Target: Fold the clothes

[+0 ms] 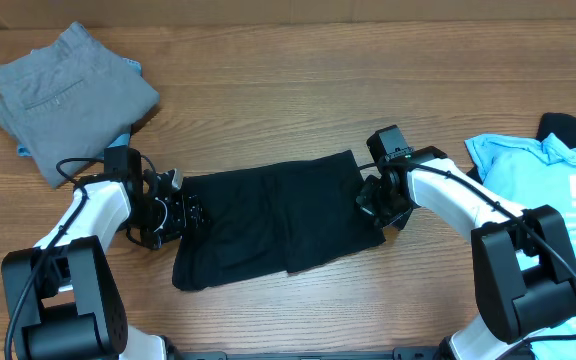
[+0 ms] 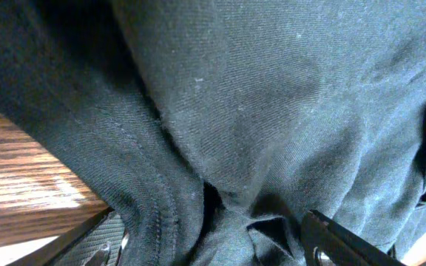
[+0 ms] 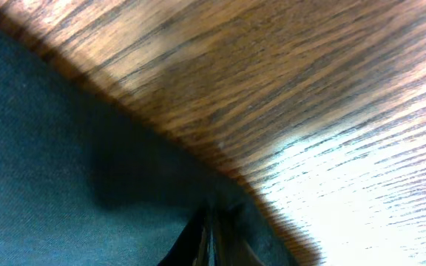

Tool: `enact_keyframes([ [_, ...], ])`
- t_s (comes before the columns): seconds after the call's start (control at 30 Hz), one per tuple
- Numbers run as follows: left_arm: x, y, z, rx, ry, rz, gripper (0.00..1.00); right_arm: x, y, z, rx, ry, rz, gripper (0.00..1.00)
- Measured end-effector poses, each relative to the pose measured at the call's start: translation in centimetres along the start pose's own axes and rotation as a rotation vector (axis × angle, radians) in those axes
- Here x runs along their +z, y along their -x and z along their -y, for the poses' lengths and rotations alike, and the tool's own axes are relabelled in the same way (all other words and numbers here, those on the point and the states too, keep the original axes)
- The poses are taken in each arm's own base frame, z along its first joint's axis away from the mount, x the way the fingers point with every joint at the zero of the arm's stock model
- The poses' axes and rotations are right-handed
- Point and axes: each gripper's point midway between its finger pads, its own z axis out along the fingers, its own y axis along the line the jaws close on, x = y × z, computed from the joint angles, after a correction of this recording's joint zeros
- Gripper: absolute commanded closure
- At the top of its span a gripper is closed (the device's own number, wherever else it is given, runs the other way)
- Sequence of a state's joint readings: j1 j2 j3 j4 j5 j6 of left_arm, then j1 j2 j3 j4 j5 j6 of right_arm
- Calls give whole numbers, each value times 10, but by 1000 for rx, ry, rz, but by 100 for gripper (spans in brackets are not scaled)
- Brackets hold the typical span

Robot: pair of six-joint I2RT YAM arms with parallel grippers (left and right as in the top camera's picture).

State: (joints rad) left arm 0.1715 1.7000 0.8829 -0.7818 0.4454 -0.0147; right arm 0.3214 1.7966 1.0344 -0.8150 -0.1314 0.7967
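Note:
The black T-shirt (image 1: 268, 222) lies as a folded band across the middle of the wooden table (image 1: 298, 90). My left gripper (image 1: 190, 212) is at its left end. In the left wrist view its fingers (image 2: 213, 247) stand wide apart with bunched black fabric (image 2: 272, 96) between them. My right gripper (image 1: 368, 200) is at the shirt's right edge. In the right wrist view its fingers (image 3: 211, 240) are pinched together on the shirt's edge (image 3: 65, 170). Grey trousers (image 1: 68, 95) lie folded at the back left. The light-blue printed tee (image 1: 543, 185) lies at the right.
A second dark garment (image 1: 573, 130) shows behind the light-blue tee at the right edge. A bit of blue cloth (image 1: 123, 138) sticks out under the trousers. Bare wood shows along the back of the table and beside the shirt in the right wrist view (image 3: 309, 96).

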Motion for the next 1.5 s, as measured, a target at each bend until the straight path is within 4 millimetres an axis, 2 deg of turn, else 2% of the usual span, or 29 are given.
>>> enact_keyframes([
  [0.2, 0, -4, 3, 60, -19, -17, 17, 0, 0, 0, -12, 1, -1, 93],
  [0.4, 4, -10, 5, 87, -45, -28, 27, 0, 0, -1, -15, 4, 1, 93],
  [0.5, 9, -16, 12, 92, -98, -18, 40, 0, 1, -3, -36, 15, 3, 93],
  [0.63, 16, -23, 18, 90, -157, -19, 64, 0, 1, -5, -53, 24, -2, 93],
  [0.77, 23, -31, 19, 69, -189, -43, 75, 0, 0, -6, -66, 28, -3, 93],
  [0.83, 24, -30, 19, 68, -193, -39, 75, 0, 0, -6, -72, 28, -4, 93],
  [0.87, 24, -30, 20, 67, -196, -37, 72, 0, 0, -6, -74, 27, -4, 93],
  [0.9, 25, -30, 20, 64, -199, -35, 62, 0, 0, -6, -77, 28, -5, 93],
  [0.93, 25, -30, 21, 55, -205, -34, 58, 0, 0, -6, -79, 28, -4, 93],
  [1.03, 23, -29, 28, 36, -240, -33, 49, 0, 0, -6, -86, 28, -4, 93],
  [1.13, 21, -29, 32, 21, -262, -33, 46, 0, 0, -6, -88, 27, -4, 93],
  [1.2, 21, -26, 33, 25, -273, -23, 59, 0, 0, -6, -90, 28, -5, 93],
  [1.3, 23, -20, 30, 26, -255, -1, 90, 0, 0, -6, -92, 28, -5, 93],
  [1.33, 25, -19, 27, 25, -244, 2, 96, 0, 0, -6, -92, 28, -6, 93],
  [1.5, 28, -18, 23, 16, -222, -1, 96, 0, 0, -6, -113, 28, -7, 95],
])
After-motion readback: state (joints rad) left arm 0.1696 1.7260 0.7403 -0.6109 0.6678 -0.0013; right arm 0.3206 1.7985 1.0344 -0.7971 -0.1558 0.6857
